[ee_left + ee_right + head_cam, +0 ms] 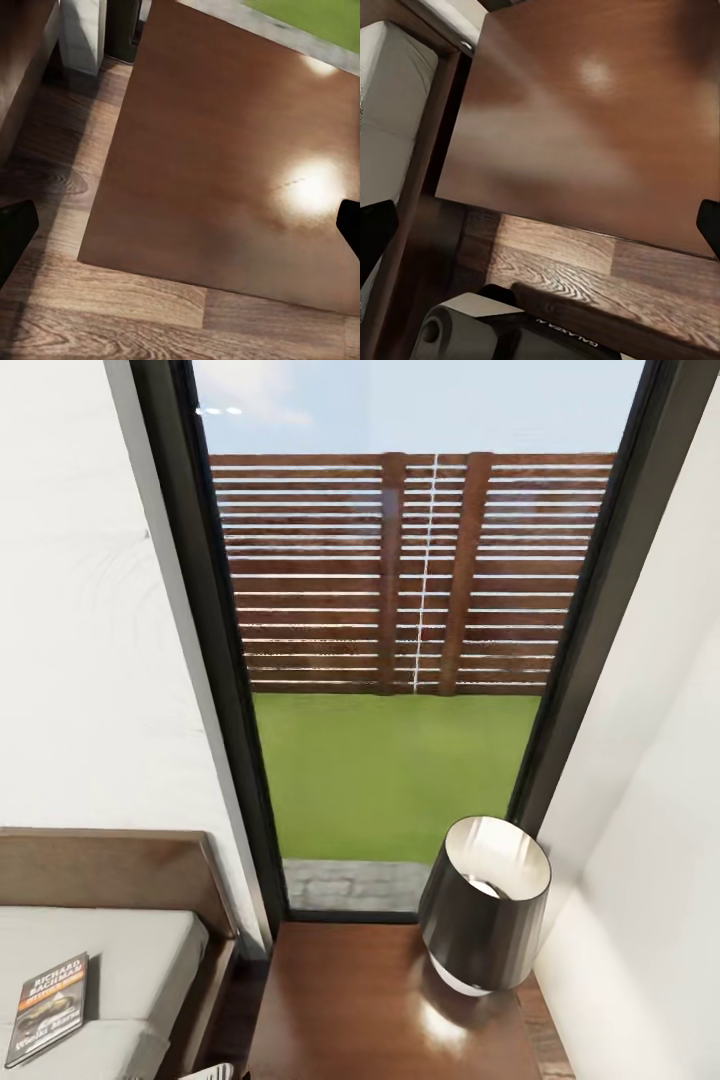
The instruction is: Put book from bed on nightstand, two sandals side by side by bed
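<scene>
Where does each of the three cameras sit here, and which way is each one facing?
Head view: on the head, facing forward and down at the window, lamp, nightstand, and the book on the bed.
Left wrist view: on the left arm, looking down onto the nightstand top and floor; dark fingertips at the edges.
Right wrist view: on the right arm, looking down at nightstand, bed edge and the robot's base.
Shared: all see the nightstand.

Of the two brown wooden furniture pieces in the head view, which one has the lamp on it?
The nightstand below the window: the black-shaded lamp stands at its far right corner. The bed, at its left, carries the book on its mattress.
</scene>
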### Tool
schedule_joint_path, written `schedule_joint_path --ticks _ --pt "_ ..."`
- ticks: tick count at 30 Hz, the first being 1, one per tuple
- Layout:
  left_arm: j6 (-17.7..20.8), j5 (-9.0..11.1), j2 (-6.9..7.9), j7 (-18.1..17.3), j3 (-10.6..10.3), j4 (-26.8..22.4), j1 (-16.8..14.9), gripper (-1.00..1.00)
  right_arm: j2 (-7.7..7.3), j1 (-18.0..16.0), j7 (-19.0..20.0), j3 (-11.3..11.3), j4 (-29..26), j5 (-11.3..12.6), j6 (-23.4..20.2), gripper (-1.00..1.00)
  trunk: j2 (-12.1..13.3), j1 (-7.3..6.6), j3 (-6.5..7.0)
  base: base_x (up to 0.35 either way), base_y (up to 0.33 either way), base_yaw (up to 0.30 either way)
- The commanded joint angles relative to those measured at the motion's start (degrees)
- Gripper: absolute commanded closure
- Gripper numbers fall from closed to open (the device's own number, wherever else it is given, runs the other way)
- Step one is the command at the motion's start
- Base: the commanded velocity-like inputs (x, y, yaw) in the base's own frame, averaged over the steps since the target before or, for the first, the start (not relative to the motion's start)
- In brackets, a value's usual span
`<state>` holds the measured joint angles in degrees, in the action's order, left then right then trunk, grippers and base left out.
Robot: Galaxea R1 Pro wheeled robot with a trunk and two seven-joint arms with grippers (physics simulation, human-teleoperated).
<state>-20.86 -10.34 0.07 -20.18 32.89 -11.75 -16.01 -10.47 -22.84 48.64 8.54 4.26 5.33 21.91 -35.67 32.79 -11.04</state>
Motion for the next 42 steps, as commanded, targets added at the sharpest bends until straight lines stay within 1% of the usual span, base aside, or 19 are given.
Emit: schedule_joint_path --ticks 1,30,35,42 --pt "-0.23 -0.56 0.00 -0.21 0.50 0.06 -0.07 -1.00 -0.03 -0.10 0.40 -0.02 0.26 0.56 0.13 -1.00 -0.08 0.02 -0.09 0.000 0.000 0.222" --pt "-0.23 -0.56 0.01 -0.21 0.50 0.06 -0.07 -1.00 -0.06 -0.10 0.40 -0.02 0.24 0.56 0.11 -1.00 -0.08 0.02 -0.09 0.000 0.000 0.247" --pt "-0.23 -0.56 -0.04 -0.21 0.50 0.06 -0.07 -1.00 -0.03 -0.10 0.40 -0.03 0.26 0.56 0.07 -1.00 -0.08 0.02 -0.09 0.028 0.000 0.121" --pt "-0.23 -0.56 0.01 -0.21 0.50 0.06 -0.07 -1.00 -0.01 -0.10 0.40 -0.03 0.29 0.56 0.10 -1.00 -0.08 0.02 -0.09 0.059 0.000 0.017"
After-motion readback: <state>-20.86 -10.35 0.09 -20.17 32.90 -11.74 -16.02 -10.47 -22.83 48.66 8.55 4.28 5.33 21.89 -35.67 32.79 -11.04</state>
